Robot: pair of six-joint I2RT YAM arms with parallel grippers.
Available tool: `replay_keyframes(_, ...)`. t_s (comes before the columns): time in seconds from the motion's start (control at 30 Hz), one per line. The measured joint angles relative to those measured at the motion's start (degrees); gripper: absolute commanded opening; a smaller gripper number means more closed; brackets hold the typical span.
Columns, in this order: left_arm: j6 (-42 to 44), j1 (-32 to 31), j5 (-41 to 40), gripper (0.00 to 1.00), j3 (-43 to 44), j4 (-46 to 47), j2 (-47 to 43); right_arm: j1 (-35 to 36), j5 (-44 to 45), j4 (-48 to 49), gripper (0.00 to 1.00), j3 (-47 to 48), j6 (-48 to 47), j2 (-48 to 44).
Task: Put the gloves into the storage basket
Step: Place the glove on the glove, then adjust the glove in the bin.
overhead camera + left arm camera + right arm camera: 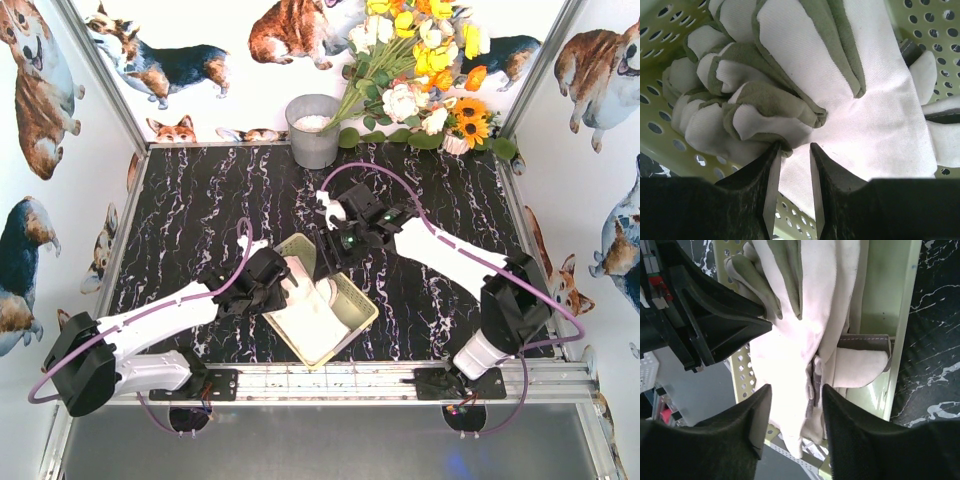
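Gloves (pixel 315 320) lay heaped inside storage basket (pixel 885 290), fingers bunched at its wall. Right gripper (pixel 796 390) above basket, jaws parted, empty (free to withdraw). Left gripper (pixel 792 150) at basket's left side, jaws narrowly apart against glove fold, likely tamping; grip unclear.

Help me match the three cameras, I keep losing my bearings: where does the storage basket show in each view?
Top external: the storage basket sits just below the picture's centre, set at an angle.
Left wrist: the storage basket shows as perforated walls along the left side and in the upper right corner.
Right wrist: the storage basket shows as a wall running down right of centre.
Shared landmark: the gloves heaped inside it show in all three.
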Motion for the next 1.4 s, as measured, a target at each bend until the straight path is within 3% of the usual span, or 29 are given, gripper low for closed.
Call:
replay_keyframes(0.5, 2.0, 0.0, 0.7, 0.26, 2.1, -1.1, 2.2, 1.2, 1.2, 1.2, 0.29, -4.7, 1.9, 1.8)
replay_keyframes(0.7, 2.0, 0.0, 0.8, 0.26, 0.8, -0.2, 2.2, 1.3, 6.5, 1.5, 0.45, -4.7, 3.5, 3.3)
replay_keyframes(0.9, 2.1, 0.2, 1.1, 0.26, 0.4, 0.5, 2.1, 1.3, 13.8, -1.6, 0.46, -3.9, 1.9, -3.5)
replay_keyframes(1.1, 2.3, 0.3, 1.3, 0.26, 0.4, 0.5, 2.1, 1.3, 11.1, -3.1, 0.36, -2.0, 0.0, -8.4)
replay_keyframes(1.27, 2.5, 0.3, 1.4, 0.27, 0.4, 0.6, 2.1, 2.0, 7.4, 0.1, 0.32, -5.1, 1.6, -5.6)
replay_keyframes(1.4, 2.7, 0.3, 1.5, 0.28, 0.4, 0.9, 2.5, 2.4, 6.6, 3.3, 0.21, -6.5, 3.2, -1.4)
